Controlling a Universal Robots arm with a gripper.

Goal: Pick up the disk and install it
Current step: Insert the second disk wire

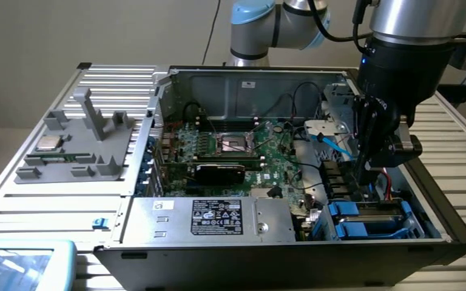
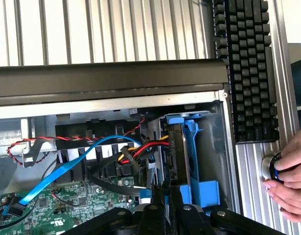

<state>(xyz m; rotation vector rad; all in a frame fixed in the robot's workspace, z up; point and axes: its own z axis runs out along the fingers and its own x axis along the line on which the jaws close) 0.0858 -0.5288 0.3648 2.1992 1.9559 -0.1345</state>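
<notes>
While poised low inside the open computer case (image 1: 427, 200), gripper (image 2: 166, 197) closed nearly all the way, something thin most likely clamped between the fingers (image 2: 174, 208). Right ahead of the fingertips: the disk (image 2: 176, 147), standing on edge in its blue carrier frame (image 2: 202, 191), sitting in the drive bay at the case's corner. Contact between fingertips and disk: cannot tell.

Just beside the disk, red, yellow and black power wires (image 2: 136, 152) plugged at its end, plus a flat blue data cable (image 2: 67, 166) running down to the green motherboard (image 2: 67, 205). Twisted red-black wire pair (image 2: 91, 138) strung along the bay edge.

Beyond the bay, black case wall (image 2: 111, 78), then ribbed aluminium table (image 2: 91, 29). On the table, a black keyboard (image 2: 248, 68); near it a person's hand (image 2: 290, 183) on a round knob (image 2: 268, 169).

In the exterior view, gripper (image 1: 361, 177) down at the exterior view's right side of the case, above blue bay frames (image 1: 363, 218). Silver box with black label (image 1: 216, 218) in front, grey fixture tray (image 1: 79, 145) on the table at the exterior view's left.
</notes>
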